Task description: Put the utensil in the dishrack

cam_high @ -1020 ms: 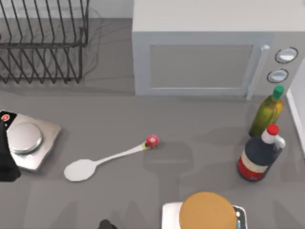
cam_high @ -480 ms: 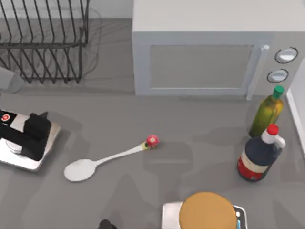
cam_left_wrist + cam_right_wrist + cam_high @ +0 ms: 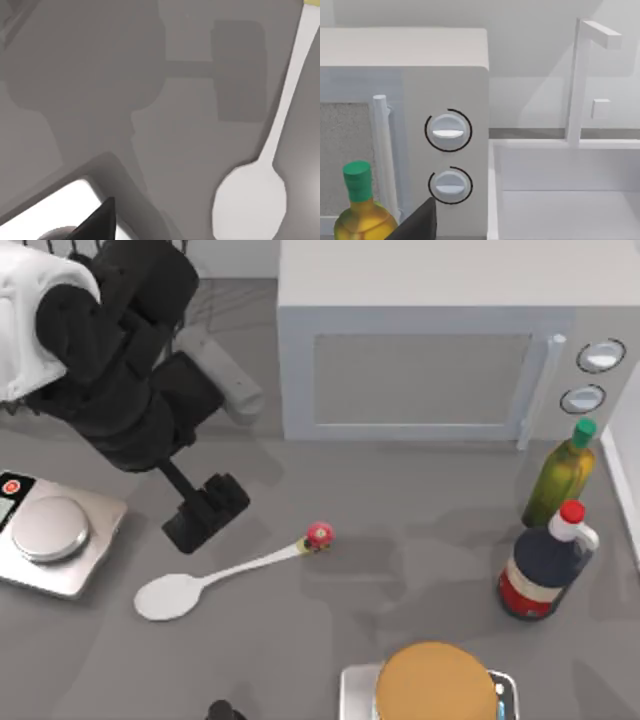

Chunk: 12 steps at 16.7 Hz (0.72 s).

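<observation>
The utensil point(image 3: 215, 575), a white spoon, lies flat on the grey table with its oval bowl toward the front left. Its red ornament point(image 3: 319, 534) points toward the back right. My left gripper point(image 3: 205, 512) hangs low just behind the spoon's handle, apart from it. In the left wrist view the spoon point(image 3: 250, 200) lies bare on the table beside one dark fingertip point(image 3: 100, 222). The dishrack point(image 3: 14, 406) stands at the back left, mostly hidden behind my left arm. One dark fingertip point(image 3: 420, 222) of the right gripper shows in the right wrist view.
A grey microwave point(image 3: 420, 350) fills the back middle. A silver scale point(image 3: 50, 535) sits left of the spoon. An olive-oil bottle point(image 3: 562, 475) and a dark red-labelled bottle point(image 3: 540, 570) stand at the right. A round bread point(image 3: 435, 680) lies at the front.
My left arm has swung in from the left edge, off the scale, so its gripper now hangs just behind the spoon's handle. The spoon has not moved.
</observation>
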Motion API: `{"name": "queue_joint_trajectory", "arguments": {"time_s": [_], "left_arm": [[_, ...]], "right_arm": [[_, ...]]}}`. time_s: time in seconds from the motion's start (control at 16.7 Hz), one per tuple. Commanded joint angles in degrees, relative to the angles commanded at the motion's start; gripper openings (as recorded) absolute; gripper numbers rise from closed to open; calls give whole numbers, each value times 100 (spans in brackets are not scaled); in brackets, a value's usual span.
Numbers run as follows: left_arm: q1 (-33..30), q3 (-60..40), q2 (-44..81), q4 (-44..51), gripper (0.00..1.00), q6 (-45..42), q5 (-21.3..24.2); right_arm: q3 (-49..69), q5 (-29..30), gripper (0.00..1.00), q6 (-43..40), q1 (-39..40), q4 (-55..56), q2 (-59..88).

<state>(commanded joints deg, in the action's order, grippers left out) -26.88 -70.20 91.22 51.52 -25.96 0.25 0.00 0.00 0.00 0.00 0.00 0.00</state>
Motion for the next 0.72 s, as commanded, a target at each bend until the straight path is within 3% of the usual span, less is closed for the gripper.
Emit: {"name": "queue_joint_trajectory", "arguments": {"time_s": [0.36, 0.72], "left_arm": [[-624, -1687, 2006, 1151, 100, -603, 2], [-734, -1987, 2365, 1343, 100, -709, 0]], "right_arm": [[0, 0, 100, 0, 0, 0, 0], [0, 0, 100, 0, 0, 0, 0]]}}
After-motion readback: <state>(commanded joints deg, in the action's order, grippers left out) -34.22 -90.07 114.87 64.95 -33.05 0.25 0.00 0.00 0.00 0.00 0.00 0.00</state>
